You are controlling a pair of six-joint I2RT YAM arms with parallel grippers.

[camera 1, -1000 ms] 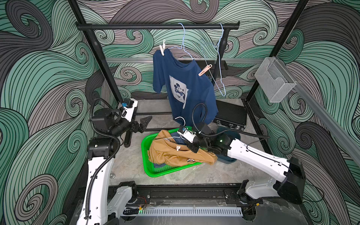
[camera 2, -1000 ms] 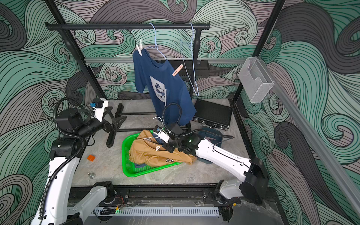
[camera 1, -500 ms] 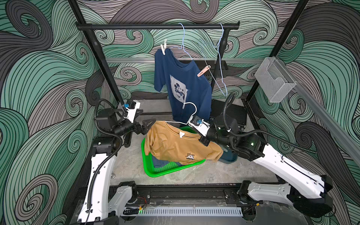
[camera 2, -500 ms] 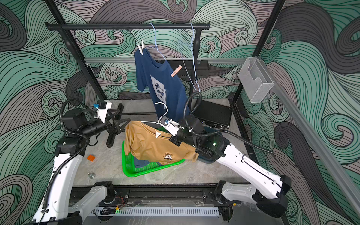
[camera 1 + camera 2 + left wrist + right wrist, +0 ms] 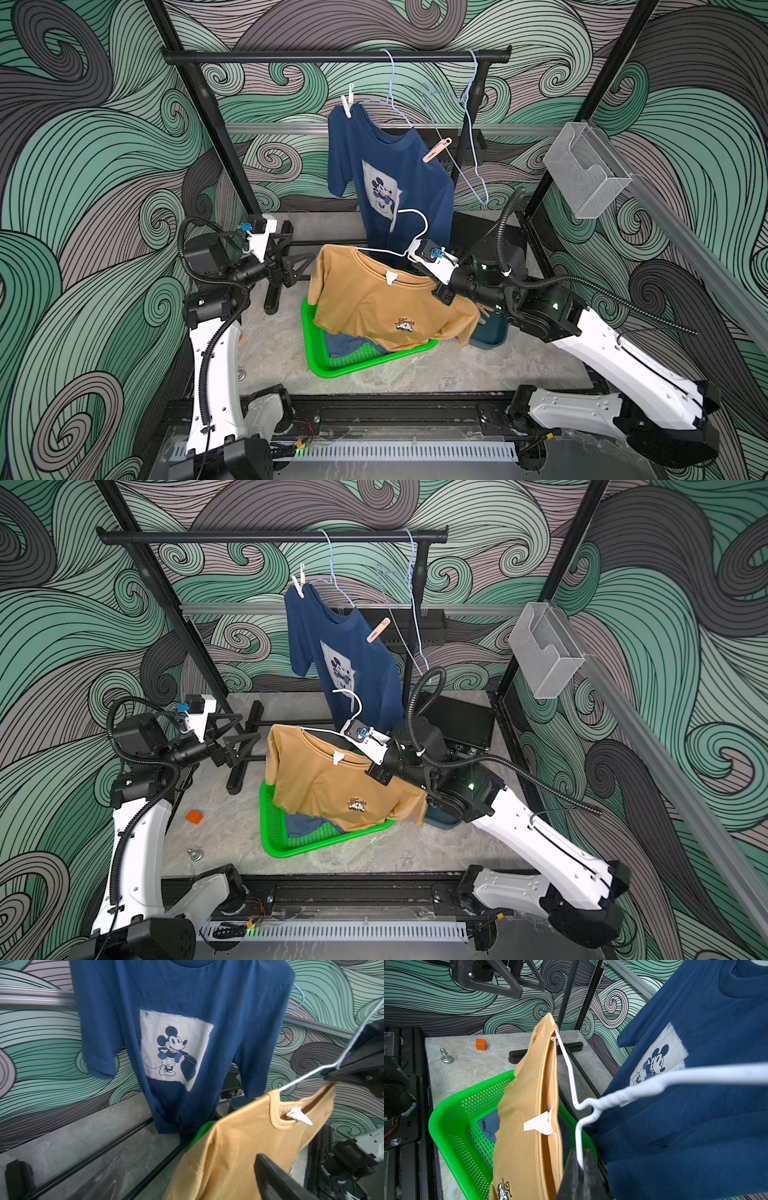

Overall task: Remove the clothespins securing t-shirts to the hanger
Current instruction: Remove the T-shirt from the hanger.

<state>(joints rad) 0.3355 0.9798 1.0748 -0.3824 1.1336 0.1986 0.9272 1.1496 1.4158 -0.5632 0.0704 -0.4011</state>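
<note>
Both shoulders of the navy t-shirt (image 5: 386,178) carry a peg: a white clothespin (image 5: 348,104) on one and a peach clothespin (image 5: 436,150) on the other. The shirt hangs below the black rail (image 5: 332,56), behind the green basket (image 5: 332,369). Its hem is hidden behind the mustard t-shirt (image 5: 374,299), and the left wrist view cuts off its collar and both pegs.

The mustard t-shirt hangs on a white wire hanger (image 5: 654,1084) held above the basket, with its lower edge draped over the basket's rim. The right gripper (image 5: 580,1159) is clenched on that hanger's wire, which only the right wrist view shows clearly. In both top views the fingers are hidden behind the camera mount and the cloth.

The left gripper (image 5: 300,248) hangs off the basket's left side, jaws spread and released, just beside the mustard shoulder.

Inside the basket a blue t-shirt (image 5: 347,343) is mostly covered. To the basket's right, a dark teal bin (image 5: 490,334) is half hidden behind the sleeve and the right arm. Left of the basket lie an orange cube (image 5: 194,816) and a silver chess piece (image 5: 194,854).
</note>
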